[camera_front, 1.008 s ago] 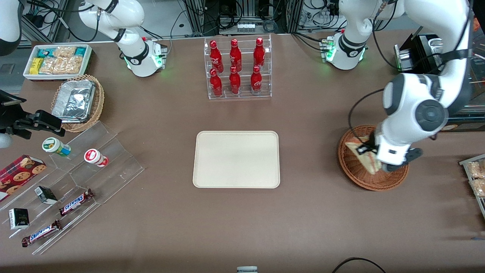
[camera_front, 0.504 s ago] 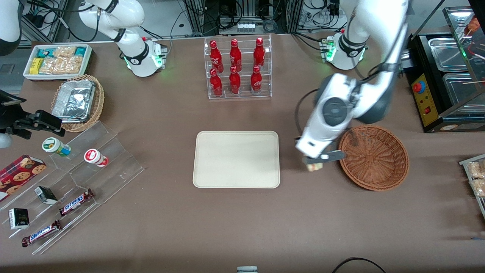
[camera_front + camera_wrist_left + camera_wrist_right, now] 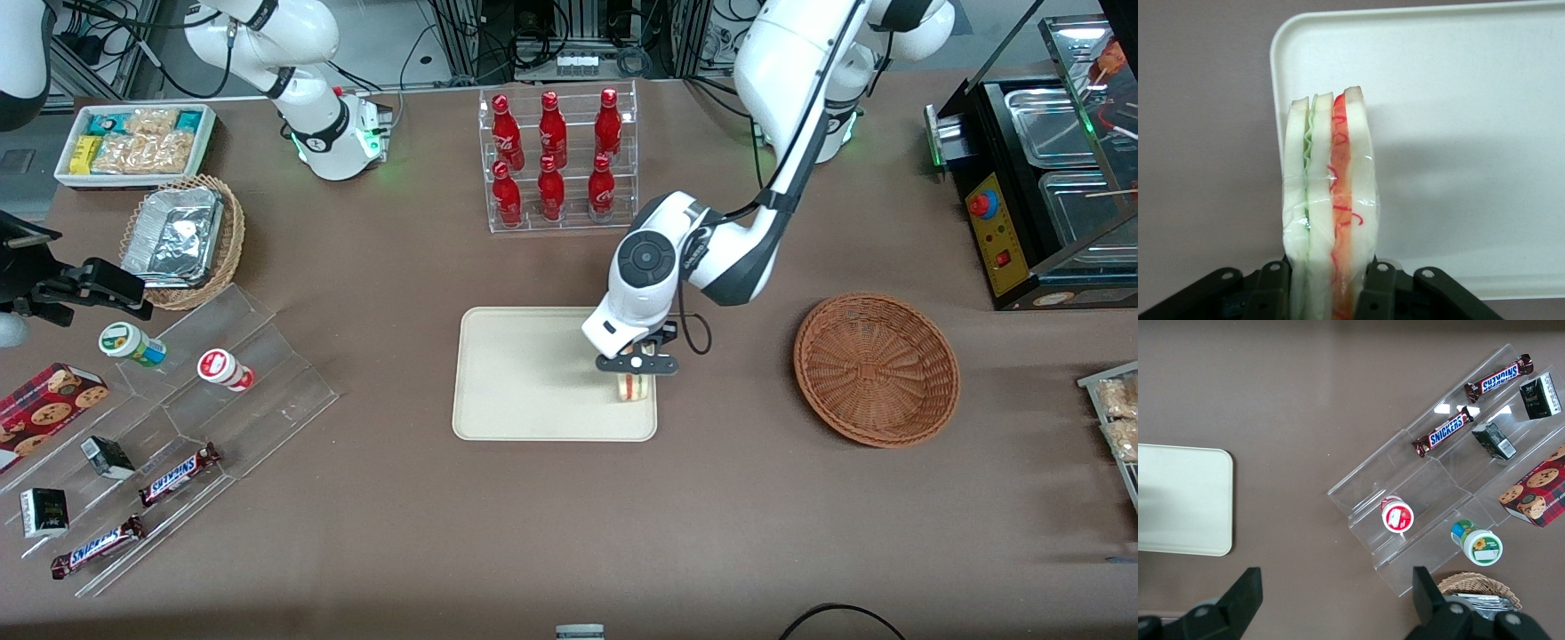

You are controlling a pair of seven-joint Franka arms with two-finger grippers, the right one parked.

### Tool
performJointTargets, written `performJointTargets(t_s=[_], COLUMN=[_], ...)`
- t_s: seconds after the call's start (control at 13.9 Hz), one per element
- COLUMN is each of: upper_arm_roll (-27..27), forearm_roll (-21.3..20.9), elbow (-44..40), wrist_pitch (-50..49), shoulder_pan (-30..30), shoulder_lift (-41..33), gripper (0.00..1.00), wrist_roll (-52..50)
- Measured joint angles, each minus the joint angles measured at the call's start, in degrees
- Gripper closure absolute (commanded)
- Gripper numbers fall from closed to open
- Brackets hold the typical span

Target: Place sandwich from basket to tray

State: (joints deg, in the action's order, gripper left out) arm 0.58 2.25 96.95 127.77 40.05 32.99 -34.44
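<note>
My left gripper (image 3: pixel 635 366) is shut on the sandwich (image 3: pixel 633 386), a wrapped wedge of white bread with green and red layers. It holds the sandwich over the cream tray (image 3: pixel 524 373), near the tray's corner closest to the basket. In the left wrist view the sandwich (image 3: pixel 1330 200) stands on edge between my black fingers (image 3: pixel 1379 290), with the tray (image 3: pixel 1471 133) under it. I cannot tell whether the sandwich touches the tray. The reddish-brown wicker basket (image 3: pixel 877 369) sits empty beside the tray, toward the working arm's end of the table.
A clear rack of red bottles (image 3: pixel 556 160) stands farther from the front camera than the tray. A clear stepped stand with snack bars and cups (image 3: pixel 178 427), a tan basket with a foil container (image 3: pixel 182 238) and a white bin of snacks (image 3: pixel 133 142) lie toward the parked arm's end.
My gripper has lifted the sandwich out of the basket and carried it sideways across the table to above the tray's edge. The basket is now empty.
</note>
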Motion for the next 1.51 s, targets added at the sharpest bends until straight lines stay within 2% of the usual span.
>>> performJointTargets(t_s=[0.22, 0.29, 0.5, 0.65, 0.72, 0.86, 1.01, 1.22, 1.51], upper_arm_roll=[0.20, 0.24, 0.25, 0.25, 0.26, 0.27, 0.71, 2.82, 4.06], forearm_roll=[0.07, 0.09, 0.11, 0.11, 0.11, 0.15, 0.32, 0.43, 0.44], elbow=[-0.02, -0.03, -0.03, -0.03, -0.04, -0.52, -1.70, -2.93, -2.83], wrist_pitch=[2.17, 2.32, 3.64, 4.78, 5.00, 5.14, 4.27, -5.01, -14.27], shoulder_pan=[0.03, 0.03, 0.03, 0.03, 0.03, 0.03, -0.06, -1.07, -8.58], shoulder_lift=[1.29, 1.66, 2.74, 3.24, 3.29, 3.23, 2.05, -3.79, -12.90], gripper=[0.61, 0.58, 0.42, 0.25, 0.20, 0.01, 0.00, 0.00, 0.00], wrist_roll=[0.14, 0.16, 0.20, 0.20, 0.20, 0.20, 0.04, 0.03, 0.87])
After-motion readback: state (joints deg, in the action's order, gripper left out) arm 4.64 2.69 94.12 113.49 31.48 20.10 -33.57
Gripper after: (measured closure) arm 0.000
